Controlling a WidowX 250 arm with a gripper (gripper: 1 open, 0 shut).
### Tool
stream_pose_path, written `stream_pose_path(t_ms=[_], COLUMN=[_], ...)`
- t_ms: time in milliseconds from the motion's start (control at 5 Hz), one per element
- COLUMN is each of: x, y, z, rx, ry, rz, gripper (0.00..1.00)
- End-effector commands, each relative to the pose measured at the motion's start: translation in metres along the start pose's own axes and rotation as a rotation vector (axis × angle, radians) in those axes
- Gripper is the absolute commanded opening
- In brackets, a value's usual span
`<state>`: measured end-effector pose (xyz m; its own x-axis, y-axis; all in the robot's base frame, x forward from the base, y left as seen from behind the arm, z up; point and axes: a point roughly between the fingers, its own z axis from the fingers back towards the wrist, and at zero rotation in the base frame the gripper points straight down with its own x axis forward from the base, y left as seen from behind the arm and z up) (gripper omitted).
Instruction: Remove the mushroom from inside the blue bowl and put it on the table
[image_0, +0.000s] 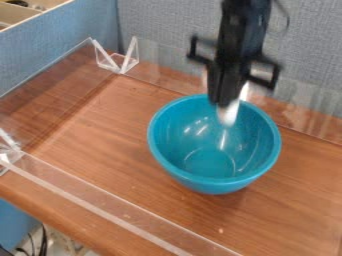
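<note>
My arm (242, 25) comes down from the top edge of the view, close to vertical, dark and smeared by motion blur. The black crossbar (234, 55) at the wrist slants down to the right, and below it my gripper (229, 108) points straight down. Its fingers are pressed together on the mushroom (230, 114), a pale blur hanging at their tips.

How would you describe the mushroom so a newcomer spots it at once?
Find the blue bowl on the table. Right above it hangs the dark gripper, shut on the mushroom: a small, pale, blurred lump.
</note>
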<state>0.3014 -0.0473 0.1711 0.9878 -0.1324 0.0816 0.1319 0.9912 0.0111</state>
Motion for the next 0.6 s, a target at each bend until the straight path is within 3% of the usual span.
stream_pose_path(t_ms=[0, 200, 400], x=[-0.002, -0.0021, -0.0004], y=[0.0034, -0.0017, -0.0057], z=[0.0162, 0.0139, 0.0078], rx=[0.022, 0.022, 0.022], ry=[-0.153, -0.146, -0.132], rz=[0.007, -0.009, -0.02], gripper=[0.0, 1.0, 1.0])
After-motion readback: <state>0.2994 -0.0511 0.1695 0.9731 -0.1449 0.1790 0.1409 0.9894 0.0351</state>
